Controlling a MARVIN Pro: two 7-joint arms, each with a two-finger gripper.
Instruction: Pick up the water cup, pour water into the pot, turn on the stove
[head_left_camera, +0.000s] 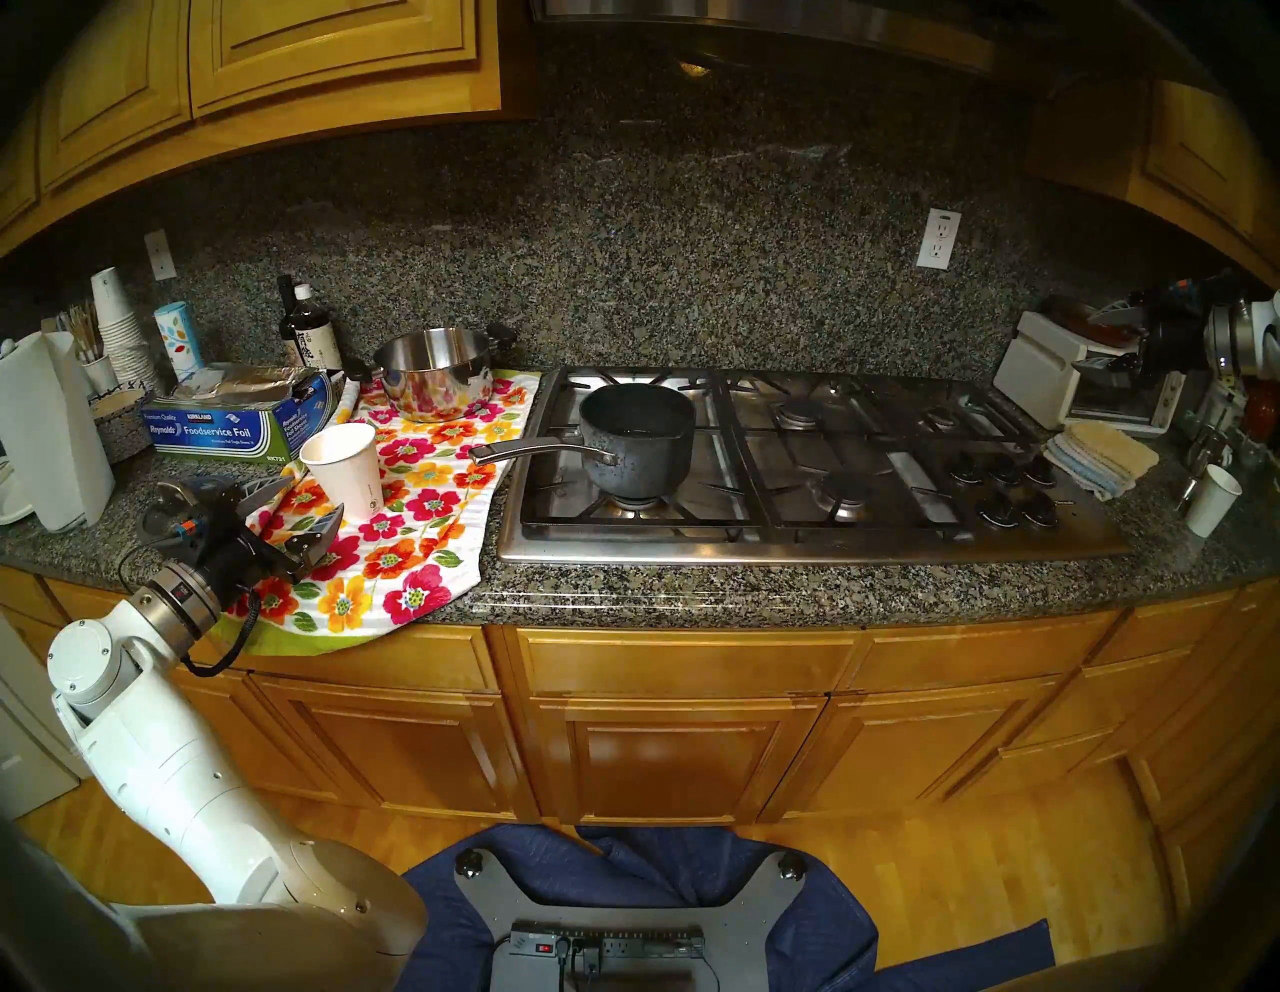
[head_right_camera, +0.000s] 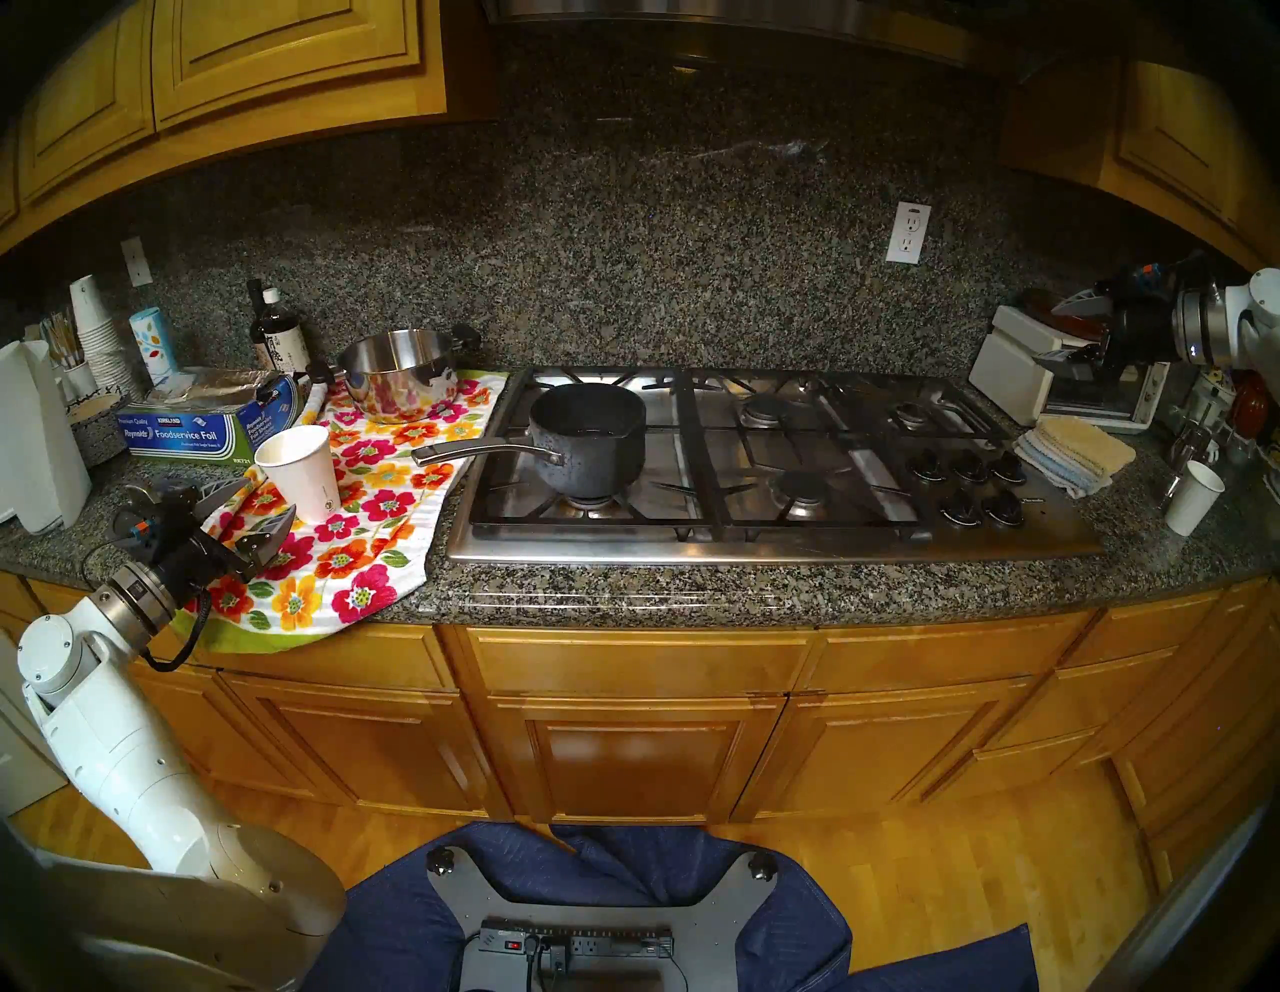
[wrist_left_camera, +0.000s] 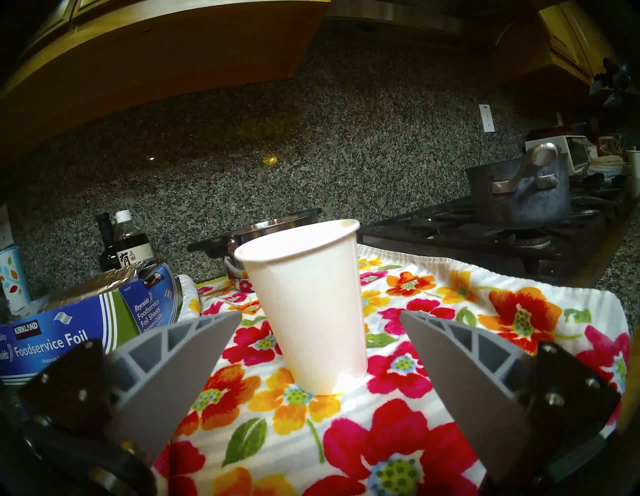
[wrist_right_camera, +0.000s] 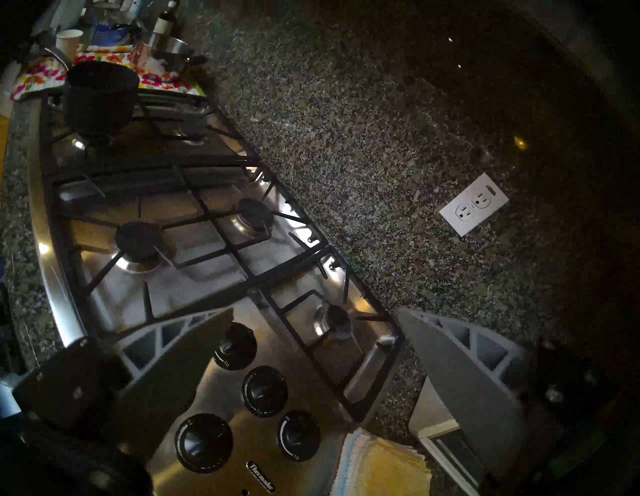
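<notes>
Our left hand (head_left_camera: 299, 511) is spread just short of the water cup (head_left_camera: 344, 470); squeezing too hard could crush it, spilling water

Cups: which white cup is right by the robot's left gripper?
The water cup on the flowery towel, before the open left gripper; the other cups stand farther off.
</notes>
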